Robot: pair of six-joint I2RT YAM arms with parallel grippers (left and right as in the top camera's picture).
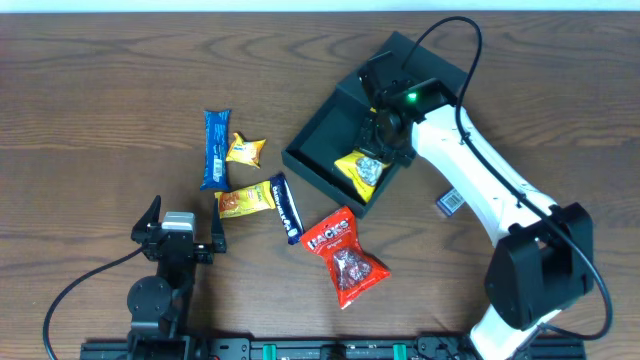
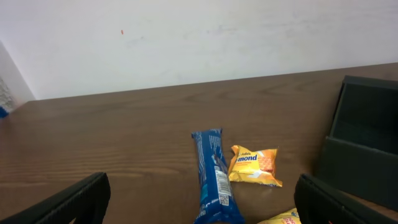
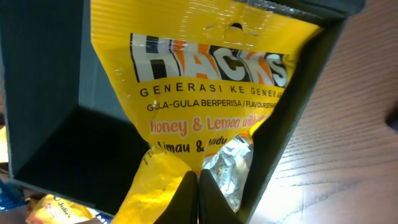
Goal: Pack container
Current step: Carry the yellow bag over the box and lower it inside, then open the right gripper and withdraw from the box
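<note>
The container (image 1: 325,130) sat right of centre in the upper half of the overhead frame, its lid flap lying open toward the upper right. And there was the right gripper (image 3: 198,190), pinched tight on the yellow Hacks packet (image 3: 199,93) at the box's lower-right corner! The left gripper (image 1: 184,222), lower left, hung spread wide, holding nothing, below the blue bar (image 1: 215,148)

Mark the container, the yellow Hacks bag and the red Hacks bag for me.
container (image 1: 328,132), overhead view, bare inner floor.
yellow Hacks bag (image 3: 205,68), right wrist view, printed front.
red Hacks bag (image 1: 345,257), overhead view, packet's middle.
</note>
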